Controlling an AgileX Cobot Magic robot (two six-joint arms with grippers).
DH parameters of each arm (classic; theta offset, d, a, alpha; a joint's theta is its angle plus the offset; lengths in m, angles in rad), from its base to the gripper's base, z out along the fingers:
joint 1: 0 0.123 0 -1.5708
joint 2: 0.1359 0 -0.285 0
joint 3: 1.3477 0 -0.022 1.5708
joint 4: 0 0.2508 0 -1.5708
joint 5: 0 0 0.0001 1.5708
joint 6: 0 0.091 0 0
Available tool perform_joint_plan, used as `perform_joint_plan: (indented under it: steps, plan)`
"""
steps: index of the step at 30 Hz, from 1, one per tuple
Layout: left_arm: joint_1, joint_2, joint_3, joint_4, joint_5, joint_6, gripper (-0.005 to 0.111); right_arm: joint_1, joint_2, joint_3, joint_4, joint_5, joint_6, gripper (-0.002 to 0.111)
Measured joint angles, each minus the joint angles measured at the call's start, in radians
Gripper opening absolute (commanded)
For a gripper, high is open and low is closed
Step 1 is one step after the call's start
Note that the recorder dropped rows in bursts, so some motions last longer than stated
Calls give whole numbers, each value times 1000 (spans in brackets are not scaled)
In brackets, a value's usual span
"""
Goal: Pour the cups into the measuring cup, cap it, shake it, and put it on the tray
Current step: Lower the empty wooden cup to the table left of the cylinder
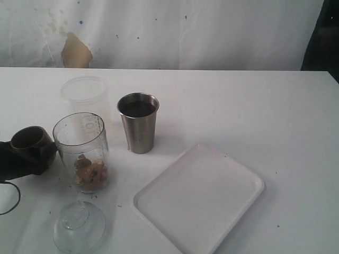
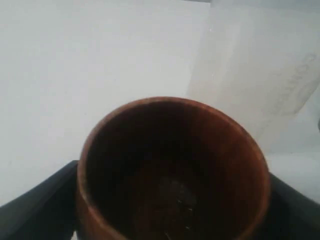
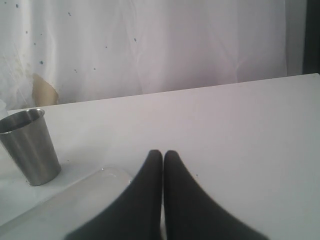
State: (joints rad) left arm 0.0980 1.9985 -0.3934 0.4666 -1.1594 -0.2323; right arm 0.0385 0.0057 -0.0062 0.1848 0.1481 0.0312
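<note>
At the left edge of the exterior view my left gripper [image 1: 24,153] is shut on the brown-gold bowl-like cup [image 1: 30,140], held just left of the measuring cup [image 1: 82,151]. In the left wrist view the brown cup [image 2: 172,170] looks empty. The measuring cup stands upright with orange-brown pieces at its bottom. Its clear domed lid [image 1: 79,226] lies in front of it. The steel tumbler [image 1: 139,123] stands behind and right, dark inside, and shows as the steel tumbler [image 3: 30,146] in the right wrist view. The frosted cup [image 1: 85,94] stands at the back. My right gripper [image 3: 163,154] is shut and empty.
The white tray [image 1: 233,177] lies at the front right, bare, and its corner shows as the white tray [image 3: 75,197] beside my right fingers [image 3: 150,200]. A white stained curtain [image 1: 159,32] backs the table. A black cable [image 1: 10,198] loops at the front left.
</note>
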Motion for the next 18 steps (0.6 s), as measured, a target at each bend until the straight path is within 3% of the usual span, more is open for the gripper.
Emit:
perform_joint_plan:
  steps: [3, 6, 18]
  plan:
    - [0, 4, 0, 6, 0, 15, 86, 0, 0, 0, 0, 0, 0, 0]
    - [0, 6, 0, 8, -14, 22, 94, 0, 0, 0, 0, 0, 0, 0]
    - [0, -19, 87, -51, -45, 62, 96, 0, 0, 0, 0, 0, 3, 0]
